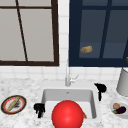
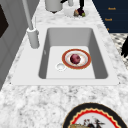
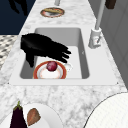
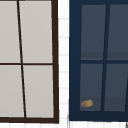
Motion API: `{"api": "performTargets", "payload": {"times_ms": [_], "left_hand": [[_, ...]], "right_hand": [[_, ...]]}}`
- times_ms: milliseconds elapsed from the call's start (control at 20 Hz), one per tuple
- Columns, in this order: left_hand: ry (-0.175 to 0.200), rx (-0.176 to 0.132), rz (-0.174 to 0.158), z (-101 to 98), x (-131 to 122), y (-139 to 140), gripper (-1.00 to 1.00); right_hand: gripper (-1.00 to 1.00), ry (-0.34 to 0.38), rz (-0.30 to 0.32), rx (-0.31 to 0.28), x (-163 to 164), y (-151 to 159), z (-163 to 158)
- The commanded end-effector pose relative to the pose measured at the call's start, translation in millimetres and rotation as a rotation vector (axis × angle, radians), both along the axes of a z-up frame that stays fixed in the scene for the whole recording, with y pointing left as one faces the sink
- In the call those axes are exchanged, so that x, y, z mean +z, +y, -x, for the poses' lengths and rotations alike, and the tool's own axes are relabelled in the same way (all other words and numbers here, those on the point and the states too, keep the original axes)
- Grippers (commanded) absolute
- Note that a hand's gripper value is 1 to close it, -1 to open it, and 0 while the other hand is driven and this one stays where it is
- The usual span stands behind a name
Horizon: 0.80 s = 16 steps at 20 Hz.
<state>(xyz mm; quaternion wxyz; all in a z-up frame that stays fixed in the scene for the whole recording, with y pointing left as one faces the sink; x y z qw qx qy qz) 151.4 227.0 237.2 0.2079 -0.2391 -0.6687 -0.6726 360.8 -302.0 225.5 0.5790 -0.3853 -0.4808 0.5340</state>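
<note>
While the right hand hovers flat with straight fingers, holding nothing, high up by the right edge of the smooth white sink, a glossy dark-red ball sits on the round red-rimmed plate in the sink; the left hand hangs by the sink's left edge over speckled marble, fingers pointing down, holding nothing

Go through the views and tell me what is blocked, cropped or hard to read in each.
Front view: a big red ball covers the sink basin. Left side view: the near plate is cropped by the bottom edge. Right side view: a hand overlaps the basin above the plate. Upper view: cabinet glass is dim.
</note>
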Motion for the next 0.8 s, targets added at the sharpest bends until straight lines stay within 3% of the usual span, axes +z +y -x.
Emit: {"api": "performTargets", "payload": {"times_ms": [0,50,100,250,750], "left_hand": [[0.0,0.0,0.0,0.0,0.0,0.0,0.0],[0.0,0.0,0.0,0.0,0.0,0.0,0.0],[0.0,0.0,0.0,0.0,0.0,0.0,0.0],[0.0,0.0,0.0,0.0,0.0,0.0,0.0],[0.0,0.0,0.0,0.0,0.0,0.0,0.0]], "right_hand": [[-1.0,0.0,0.0,0.013,-2.8,-1.9,0.0],[-1.0,-0.019,-0.018,0.005,-4.3,-8.6,1.7],[-1.0,-0.037,-0.075,-0.009,-1.1,-20.1,7.7],[-1.0,-0.073,-0.134,-0.044,-1.0,-14.7,4.3],[-1.0,-0.153,-0.132,-0.205,11.8,-13.9,3.0]]}}
